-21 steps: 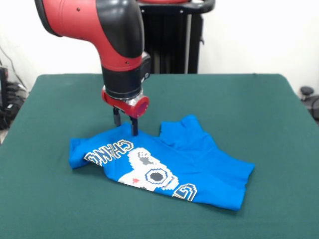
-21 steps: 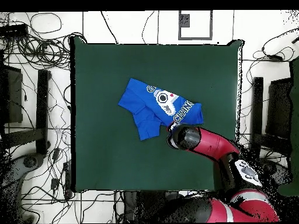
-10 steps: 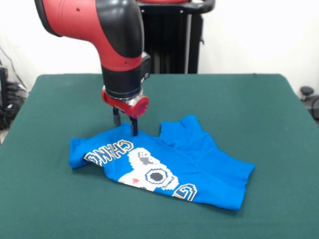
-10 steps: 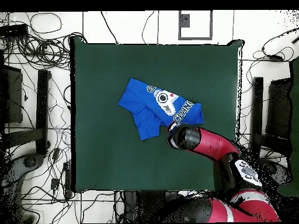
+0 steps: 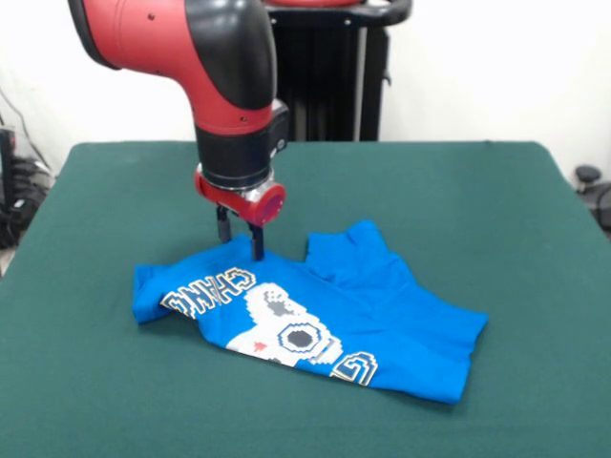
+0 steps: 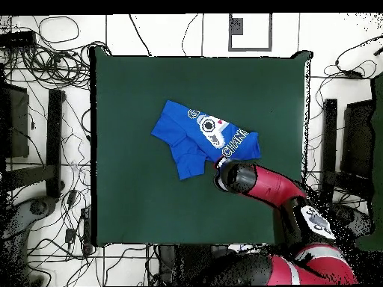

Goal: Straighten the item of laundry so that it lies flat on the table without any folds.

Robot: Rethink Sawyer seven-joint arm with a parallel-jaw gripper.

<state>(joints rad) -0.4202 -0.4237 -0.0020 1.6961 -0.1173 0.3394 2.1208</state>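
Dark green table (image 5: 458,200) before a white wall; the blue T-shirt (image 5: 315,310) lies crumpled near its middle, graphic up, folds along its far edge; the end effector (image 5: 241,235) stands at that edge, fingers open at the cloth.

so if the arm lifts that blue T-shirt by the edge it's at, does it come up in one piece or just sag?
Likely sags: the T-shirt lies crumpled with soft folds, so it looks floppy, not stiff. Lifted at the far edge where the gripper sits, the rest would probably trail and drag across the table. The felt-like cover may grip the cloth, so pushing would likely bunch it rather than slide it.
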